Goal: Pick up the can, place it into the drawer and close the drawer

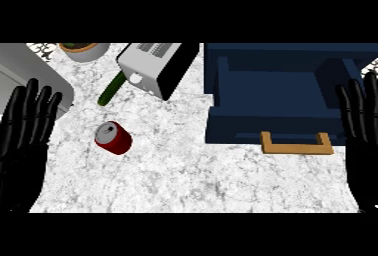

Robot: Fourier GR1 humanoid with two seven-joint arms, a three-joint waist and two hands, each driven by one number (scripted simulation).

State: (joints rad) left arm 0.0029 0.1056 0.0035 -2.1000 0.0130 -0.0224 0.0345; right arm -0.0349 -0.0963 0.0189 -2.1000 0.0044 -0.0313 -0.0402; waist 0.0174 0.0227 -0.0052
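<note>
White marble counter, red can unlabelled, blue drawer open, left hand and right hand flat, empty.

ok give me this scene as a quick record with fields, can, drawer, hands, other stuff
can: red can on the marble counter, left of centre, untouched
drawer: blue drawer open at upper right, wooden handle toward the robot
left hand: left hand open, resting at left edge
right hand: right hand open, resting at right edge
other: toaster, green cucumber, potted plant at top
</note>
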